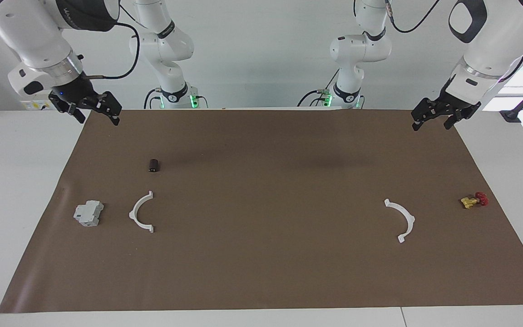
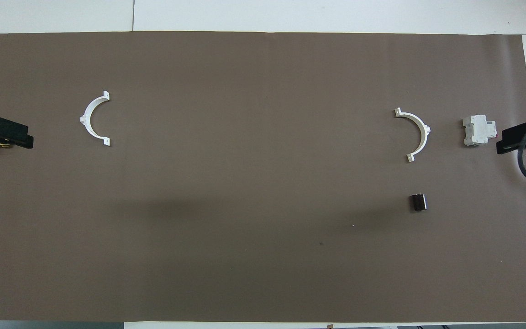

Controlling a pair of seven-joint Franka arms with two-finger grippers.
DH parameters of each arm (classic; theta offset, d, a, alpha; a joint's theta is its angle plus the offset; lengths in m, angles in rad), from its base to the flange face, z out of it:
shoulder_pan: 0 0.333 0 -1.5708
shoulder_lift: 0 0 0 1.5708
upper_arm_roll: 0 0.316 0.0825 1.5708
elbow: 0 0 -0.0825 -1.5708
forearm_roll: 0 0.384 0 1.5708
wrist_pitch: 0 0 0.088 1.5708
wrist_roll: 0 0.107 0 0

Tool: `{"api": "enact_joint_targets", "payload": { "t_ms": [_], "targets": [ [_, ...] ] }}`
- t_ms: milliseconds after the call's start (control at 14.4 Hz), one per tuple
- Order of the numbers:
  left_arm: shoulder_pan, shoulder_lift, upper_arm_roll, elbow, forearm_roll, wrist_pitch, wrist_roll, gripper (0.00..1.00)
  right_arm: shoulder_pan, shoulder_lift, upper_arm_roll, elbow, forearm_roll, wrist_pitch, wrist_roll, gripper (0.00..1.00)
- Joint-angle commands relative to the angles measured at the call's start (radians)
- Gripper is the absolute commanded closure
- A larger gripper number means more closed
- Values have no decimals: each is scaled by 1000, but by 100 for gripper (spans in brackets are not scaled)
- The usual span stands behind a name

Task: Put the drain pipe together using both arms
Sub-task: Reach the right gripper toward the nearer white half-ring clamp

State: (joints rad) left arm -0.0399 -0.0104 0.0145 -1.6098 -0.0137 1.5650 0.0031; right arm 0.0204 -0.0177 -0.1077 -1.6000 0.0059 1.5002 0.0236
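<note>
Lying flat on a brown mat (image 1: 261,254) over a white table (image 1: 16,181): two white half-rings, well apart. One half-ring (image 1: 141,212) toward the right arm's end, just beside a grey block (image 1: 88,213) that sits closer to that end of the mat. A small dark cylinder (image 1: 154,165) nearer the robots than this half-ring, apart from it. Other half-ring (image 1: 402,220) toward the left arm's end, with a yellow-and-red valve (image 1: 474,200) near the mat's edge on that side, a little nearer the robots. Open ends of both curves turned toward the mat's middle, nothing between them but bare mat.

Faint lettering on the arm casings, too small to read.

Right gripper (image 1: 93,109) hanging in the air over the mat near the middle of the edge at its own end, jaws wide, holding nothing, well apart from its half-ring. Left gripper (image 1: 434,117) likewise raised over the matching place at its own end, jaws wide, empty, well apart from its half-ring
</note>
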Motion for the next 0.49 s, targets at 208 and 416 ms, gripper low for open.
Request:
{"api": "enact_joint_targets", "payload": {
  "t_ms": [208, 416],
  "targets": [
    [5, -25, 2, -28, -12, 15, 12, 0, -11, -11, 3, -11, 16, 11, -10, 0],
    [5, -23, 2, -28, -12, 15, 12, 0, -10, -31, 3, -49, 16, 8, -22, 0]
  ]
}}
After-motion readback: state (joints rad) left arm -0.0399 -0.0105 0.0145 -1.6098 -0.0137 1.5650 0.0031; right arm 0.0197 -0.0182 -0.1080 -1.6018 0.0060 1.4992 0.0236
